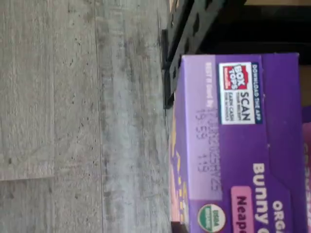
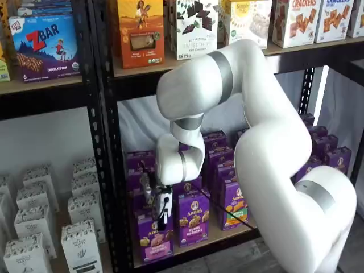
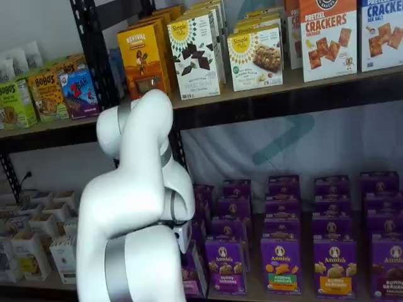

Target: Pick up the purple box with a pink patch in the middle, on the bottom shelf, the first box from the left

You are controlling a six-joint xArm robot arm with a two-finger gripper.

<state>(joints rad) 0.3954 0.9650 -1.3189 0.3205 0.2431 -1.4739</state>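
Observation:
The purple box (image 2: 154, 239) with a pink panel stands upright at the left end of the bottom shelf (image 2: 223, 233), next to the black upright. My gripper (image 2: 162, 223) hangs right over the box's top; its black fingers show side-on against the box, so no gap or grip can be made out. The wrist view shows the box's top flap (image 1: 238, 145) close up, with a Box Tops label, beside the black shelf rail (image 1: 187, 29). In a shelf view the arm hides the gripper and only an edge of the box (image 3: 192, 278) shows.
A purple box with a dark purple panel (image 2: 193, 220) and one with a green-and-orange panel (image 2: 234, 200) stand right beside it, with rows behind. A black upright (image 2: 108, 170) stands at the left, with white boxes (image 2: 79, 242) beyond. Grey floor (image 1: 73, 116) lies below.

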